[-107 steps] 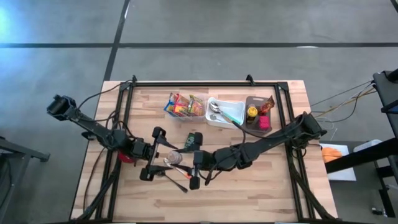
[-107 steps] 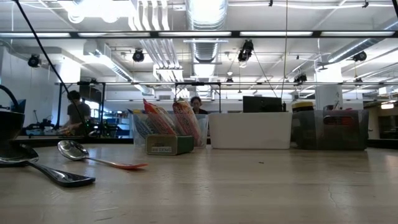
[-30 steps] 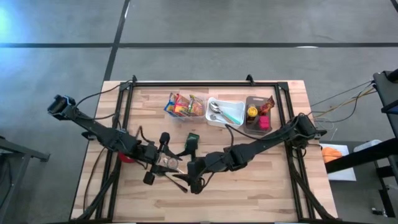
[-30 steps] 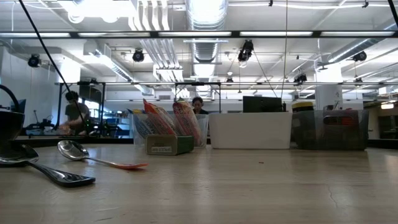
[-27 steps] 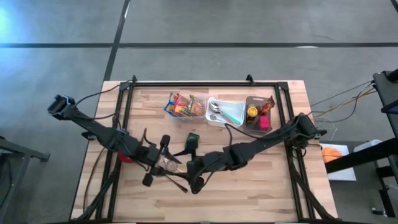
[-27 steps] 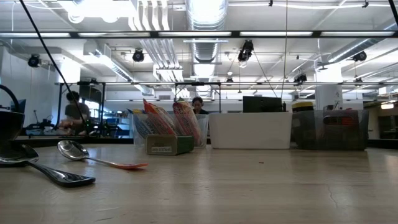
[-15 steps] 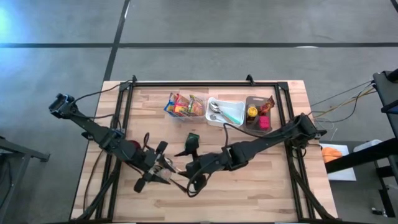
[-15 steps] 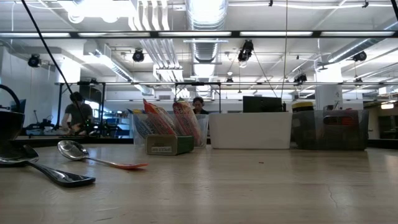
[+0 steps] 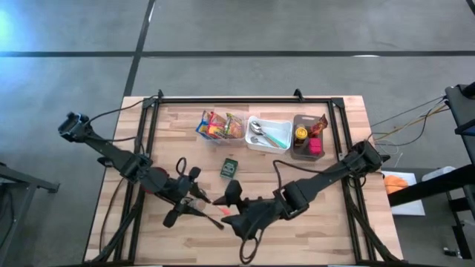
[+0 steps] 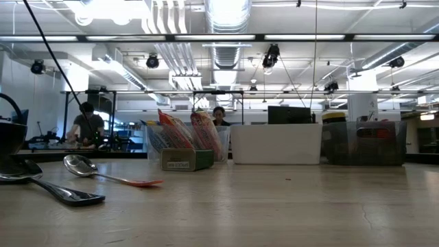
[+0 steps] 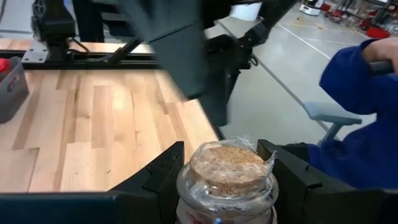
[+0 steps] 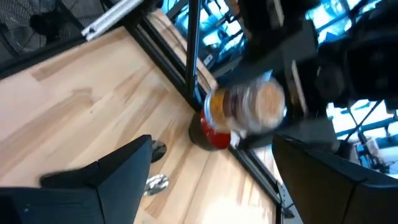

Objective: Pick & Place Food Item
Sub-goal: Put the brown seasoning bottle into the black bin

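Note:
A clear glass jar (image 11: 227,180) with a brown cork-like top under plastic wrap sits between the fingers of my left gripper (image 9: 185,199), left of the table's middle. The right wrist view shows the same jar (image 12: 249,109) blurred, its top facing that camera. My right gripper (image 9: 231,206) stands open to the jar's right with nothing between its fingers (image 12: 106,174). The low view shows neither gripper. My left gripper pinches the jar between its two fingers, one finger (image 11: 163,169) on each side of the glass wall just below the top (image 11: 185,188). The jar is off the table and tipped, its top pointing toward the table's right side and my right gripper.
Two spoons (image 10: 48,185) lie near the grippers, one with an orange handle (image 10: 130,182). A small green box (image 9: 229,167) lies mid-table. A snack bin (image 9: 215,126), a white cutlery bin (image 9: 269,135) and a dark bin (image 9: 309,137) line the far edge. A red object (image 12: 214,134) sits by the left frame rail. A blue sleeve (image 11: 360,124) shows beyond the table.
My right gripper has drawn back from the jar toward the table's near right, sinking and rolling, and has uncovered the green box. My left gripper has stayed about where it was but has turned and tipped up with the jar in its fingers.

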Robot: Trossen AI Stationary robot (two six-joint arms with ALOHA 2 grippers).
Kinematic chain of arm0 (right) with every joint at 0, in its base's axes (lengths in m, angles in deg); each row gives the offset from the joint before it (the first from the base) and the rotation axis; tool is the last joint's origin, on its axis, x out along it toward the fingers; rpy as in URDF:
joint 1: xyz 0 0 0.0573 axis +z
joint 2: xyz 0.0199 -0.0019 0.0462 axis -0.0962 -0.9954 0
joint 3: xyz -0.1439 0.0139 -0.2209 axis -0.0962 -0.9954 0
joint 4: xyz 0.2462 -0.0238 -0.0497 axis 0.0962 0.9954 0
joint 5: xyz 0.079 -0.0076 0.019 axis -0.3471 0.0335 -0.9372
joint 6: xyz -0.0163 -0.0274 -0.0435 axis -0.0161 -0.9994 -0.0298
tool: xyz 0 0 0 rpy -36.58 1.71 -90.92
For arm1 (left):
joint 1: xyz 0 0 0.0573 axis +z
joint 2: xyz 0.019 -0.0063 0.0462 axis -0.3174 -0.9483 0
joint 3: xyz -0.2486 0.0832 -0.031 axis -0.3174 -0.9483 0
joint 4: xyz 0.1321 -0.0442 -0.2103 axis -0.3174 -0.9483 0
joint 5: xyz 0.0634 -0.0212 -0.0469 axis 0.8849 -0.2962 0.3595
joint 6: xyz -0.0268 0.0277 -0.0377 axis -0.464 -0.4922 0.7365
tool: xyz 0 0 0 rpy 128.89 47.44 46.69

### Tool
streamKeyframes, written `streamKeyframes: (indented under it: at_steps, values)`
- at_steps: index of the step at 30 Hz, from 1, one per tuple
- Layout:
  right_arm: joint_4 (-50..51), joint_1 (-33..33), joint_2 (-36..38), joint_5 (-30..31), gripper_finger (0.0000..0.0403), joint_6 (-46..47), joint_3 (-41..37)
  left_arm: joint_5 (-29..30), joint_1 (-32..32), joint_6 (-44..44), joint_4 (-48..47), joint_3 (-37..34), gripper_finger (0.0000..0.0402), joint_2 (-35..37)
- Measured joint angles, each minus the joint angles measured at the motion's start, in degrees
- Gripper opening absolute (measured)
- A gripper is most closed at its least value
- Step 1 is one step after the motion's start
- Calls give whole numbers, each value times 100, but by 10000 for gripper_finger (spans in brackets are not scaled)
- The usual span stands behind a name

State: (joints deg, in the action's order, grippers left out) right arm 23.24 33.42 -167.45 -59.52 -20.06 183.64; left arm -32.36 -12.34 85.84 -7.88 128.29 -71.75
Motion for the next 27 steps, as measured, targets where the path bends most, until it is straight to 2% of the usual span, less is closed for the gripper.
streamKeyframes:
  at_steps: [4, 12, 17, 27]
  values:
    - [-105, -2, -4, -13, 329, -109, -6, -93, 168, 23, 56, -4, 170, -117]
    - [-124, -2, -11, -252, 329, -635, 13, -848, 523, 17, 125, 198, 170, -485]
    - [-161, -17, -11, -613, 329, -910, 13, -1212, 637, -131, 107, 393, 170, -702]
    - [-174, -59, -11, -627, 329, -1209, 11, -1621, 729, -350, 27, 872, 170, -1236]
